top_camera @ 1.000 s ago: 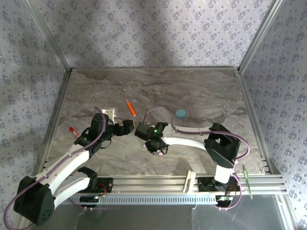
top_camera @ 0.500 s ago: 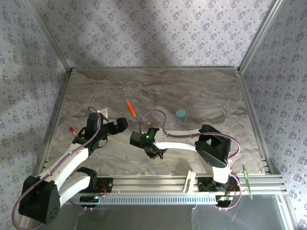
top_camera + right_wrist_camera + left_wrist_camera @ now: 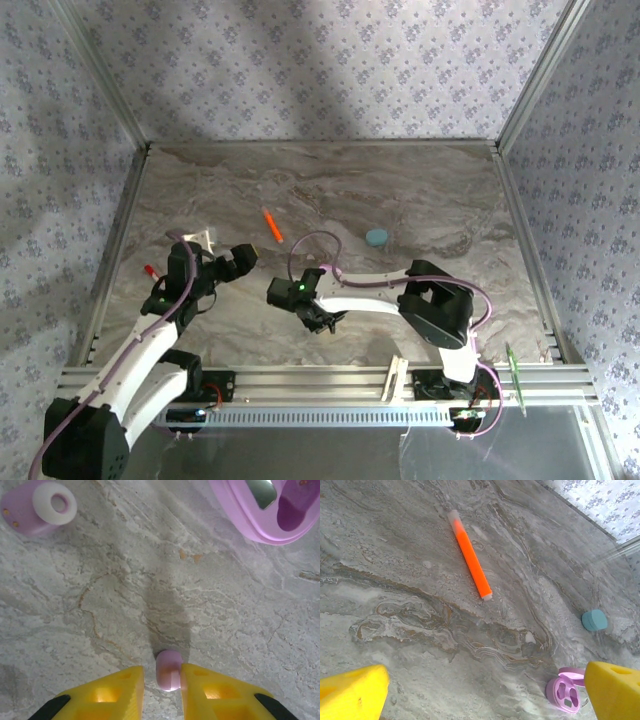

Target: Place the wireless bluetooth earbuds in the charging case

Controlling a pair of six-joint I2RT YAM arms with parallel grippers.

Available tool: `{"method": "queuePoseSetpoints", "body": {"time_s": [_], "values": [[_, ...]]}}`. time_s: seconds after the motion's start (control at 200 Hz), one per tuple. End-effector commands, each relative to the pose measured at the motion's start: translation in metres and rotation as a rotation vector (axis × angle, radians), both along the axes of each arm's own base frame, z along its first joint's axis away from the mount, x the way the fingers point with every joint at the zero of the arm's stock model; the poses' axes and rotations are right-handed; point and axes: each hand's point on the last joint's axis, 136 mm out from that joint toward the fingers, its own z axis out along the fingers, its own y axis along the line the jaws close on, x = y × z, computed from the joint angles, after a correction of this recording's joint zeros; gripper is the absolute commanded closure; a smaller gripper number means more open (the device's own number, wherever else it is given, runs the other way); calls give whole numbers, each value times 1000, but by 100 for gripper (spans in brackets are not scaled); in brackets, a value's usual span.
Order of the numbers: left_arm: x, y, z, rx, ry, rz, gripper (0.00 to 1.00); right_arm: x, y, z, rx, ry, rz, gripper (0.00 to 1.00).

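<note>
In the right wrist view a small glossy pink earbud (image 3: 168,666) sits between my right gripper's (image 3: 161,677) yellow fingers, which are closing on it just above the marble. A second pink earbud (image 3: 40,507) with a white tip lies at the upper left. The open pink charging case (image 3: 265,510) is at the upper right, its sockets showing. In the left wrist view that case (image 3: 563,692) lies lid-open by the right finger of my left gripper (image 3: 480,685), which is wide open and holds nothing. From above, the left gripper (image 3: 240,258) and the right gripper (image 3: 320,318) hover over the near-left table.
An orange pen-like stick (image 3: 470,555) lies on the marble beyond the left gripper. A closed pale cyan case (image 3: 377,237) rests mid-table. A small red item (image 3: 150,271) and a white piece (image 3: 205,238) sit near the left rail, and a green pen (image 3: 514,365) by the right rail.
The left gripper has shifted a little to the left. The right gripper has barely moved and is closing on the pink earbud. The left gripper has stayed open.
</note>
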Motion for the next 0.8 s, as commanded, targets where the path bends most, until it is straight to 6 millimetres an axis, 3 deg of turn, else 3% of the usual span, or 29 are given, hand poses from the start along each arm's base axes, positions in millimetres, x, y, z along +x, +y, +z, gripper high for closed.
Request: {"method": "queuePoseSetpoints", "body": {"time_s": [0.0, 0.49, 0.795], "values": [[1, 0, 3, -17, -19, 0, 0, 0, -1, 0, -29, -4, -16, 73], [0, -1, 5, -22, -26, -5, 0, 2, -5, -5, -43, 12, -19, 78], [1, -3, 3, -29, -25, -15, 0, 11, -5, 20, 91, -3, -45, 80]]}}
